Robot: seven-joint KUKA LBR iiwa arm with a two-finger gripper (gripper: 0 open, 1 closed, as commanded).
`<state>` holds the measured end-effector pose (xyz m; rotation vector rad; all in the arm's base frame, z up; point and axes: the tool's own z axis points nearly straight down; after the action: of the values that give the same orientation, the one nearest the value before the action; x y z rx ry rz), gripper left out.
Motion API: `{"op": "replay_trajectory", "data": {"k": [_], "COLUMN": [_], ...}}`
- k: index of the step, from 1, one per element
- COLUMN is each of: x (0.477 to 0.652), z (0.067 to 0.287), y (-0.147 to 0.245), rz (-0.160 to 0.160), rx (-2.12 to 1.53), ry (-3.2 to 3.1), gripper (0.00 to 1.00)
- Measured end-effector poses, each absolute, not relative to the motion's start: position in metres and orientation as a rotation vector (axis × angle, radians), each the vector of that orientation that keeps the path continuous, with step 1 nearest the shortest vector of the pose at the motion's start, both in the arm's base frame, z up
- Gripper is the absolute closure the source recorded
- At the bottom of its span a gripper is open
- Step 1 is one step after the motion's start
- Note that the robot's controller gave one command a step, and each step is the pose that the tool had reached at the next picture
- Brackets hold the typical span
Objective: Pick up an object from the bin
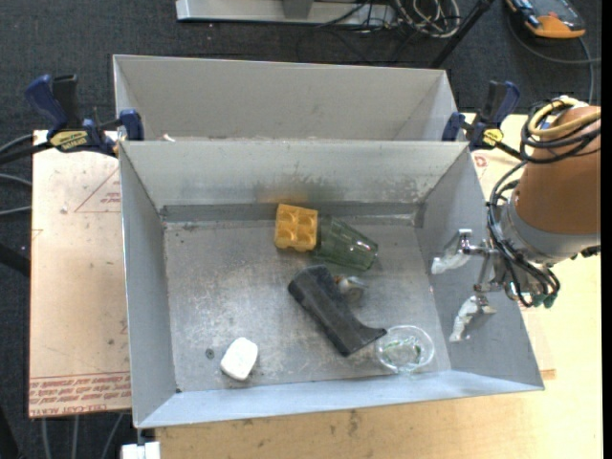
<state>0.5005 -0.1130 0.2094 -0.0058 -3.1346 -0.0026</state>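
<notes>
Dark carpet (96,17) lies behind the grey metal bin (287,165). We count six things on the bin's floor, one of each kind. One yellow block with holes (295,227) sits near the back wall. One green see-through cup (348,246) lies on its side, touching the block on the right. One long dark grey thing (333,312) lies in the middle. Its long side runs from the upper left down to the lower right. One clear round plastic thing (405,348) sits at that lower end. One small white lump (239,359) lies alone in the near left corner. The robot's gripper (459,293) hangs above the bin's sloping right wall, closest to the clear round plastic thing, with its two fingers spread apart.
</notes>
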Motion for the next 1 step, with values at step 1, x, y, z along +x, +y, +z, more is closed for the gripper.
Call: {"op": "replay_trajectory", "data": {"k": [1], "x": [0.5023], "z": [0.2134], "y": [-0.1124], "rz": [0.000], "rx": [0.000], "ry": [-3.142], "gripper": [0.00]}}
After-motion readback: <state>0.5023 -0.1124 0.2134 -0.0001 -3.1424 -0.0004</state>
